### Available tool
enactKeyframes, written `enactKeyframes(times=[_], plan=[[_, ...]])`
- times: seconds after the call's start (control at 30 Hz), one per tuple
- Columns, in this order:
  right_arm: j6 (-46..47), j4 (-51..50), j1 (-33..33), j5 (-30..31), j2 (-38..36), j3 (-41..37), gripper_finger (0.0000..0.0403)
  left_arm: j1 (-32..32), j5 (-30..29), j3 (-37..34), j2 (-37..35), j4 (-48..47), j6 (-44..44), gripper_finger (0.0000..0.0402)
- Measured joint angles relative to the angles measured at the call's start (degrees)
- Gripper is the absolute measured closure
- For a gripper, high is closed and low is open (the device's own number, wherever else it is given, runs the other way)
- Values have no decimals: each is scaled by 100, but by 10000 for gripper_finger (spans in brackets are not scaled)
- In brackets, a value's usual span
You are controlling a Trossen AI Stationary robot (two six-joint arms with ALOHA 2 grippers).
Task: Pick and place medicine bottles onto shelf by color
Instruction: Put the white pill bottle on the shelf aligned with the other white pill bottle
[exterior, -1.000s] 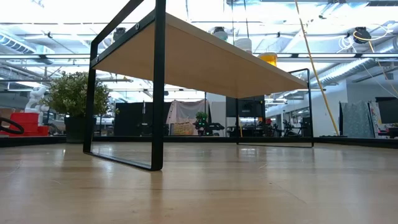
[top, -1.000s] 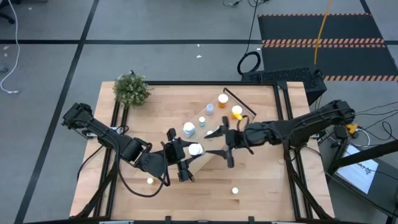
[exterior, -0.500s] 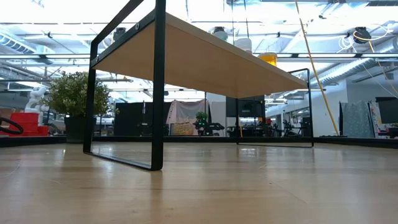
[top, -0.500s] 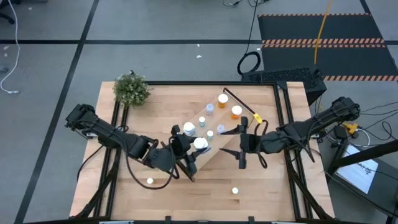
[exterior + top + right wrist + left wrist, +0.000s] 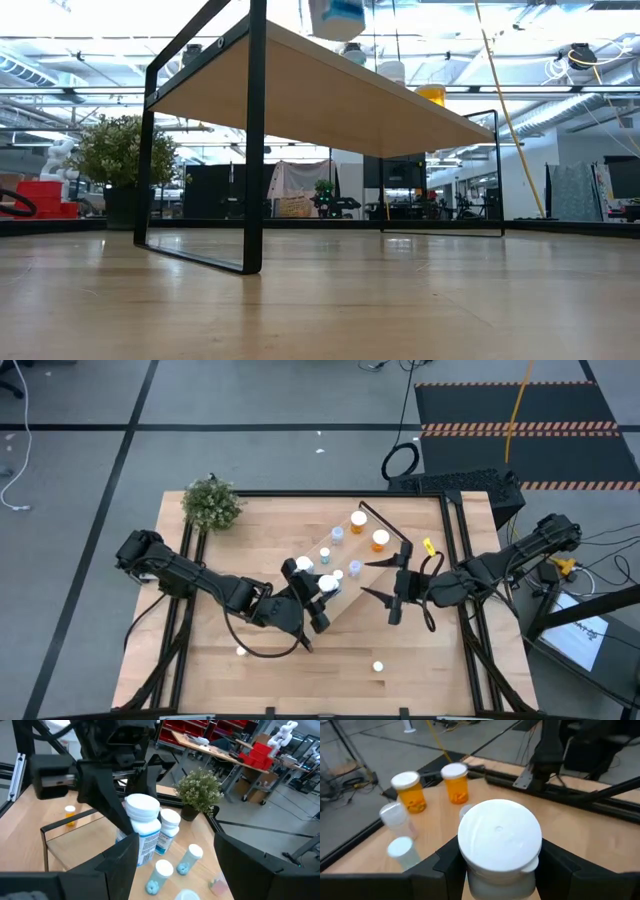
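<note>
1. White-capped, white-bodied big medicine bottle with a blue-and-white label (image 5: 144,827) is the one in play. It's pinched between the left gripper's (image 5: 318,596) two dark fingers, upright, over the near end of the shelf top. In the left wrist view its round white cap (image 5: 499,835) sits right between the fingers.
2. The long light-wood shelf board with thin black metal brackets (image 5: 372,575) lies at an angle mid-table. From the low view you see its underside (image 5: 330,100) and the held bottle's bottom edge poking above it.
3. Already on the shelf: two orange bottles with white caps (image 5: 380,540) at the far end, a few pale blue ones (image 5: 161,874) in the middle, and another white labelled bottle (image 5: 169,831) just beside the held one.
4. The right gripper (image 5: 392,591) hangs by the shelf's right side, fingers spread wide, nothing in them.
5. Two tiny bottles sit loose on the wooden tabletop (image 5: 430,660), one near the front left (image 5: 241,651), one front middle (image 5: 378,667).
6. Small green bushy plant (image 5: 212,503) at the back left corner.
</note>
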Motion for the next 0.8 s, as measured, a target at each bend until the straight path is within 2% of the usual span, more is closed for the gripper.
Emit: enactKeyframes(times=[0.23,0.8], plan=[[0,-21,0,-4,-67,-1,151,142,-44,0,4,-659,-421,219],[21,-17,0,-13,-65,-1,151,70,40,-10,165,-1357,-869,205]])
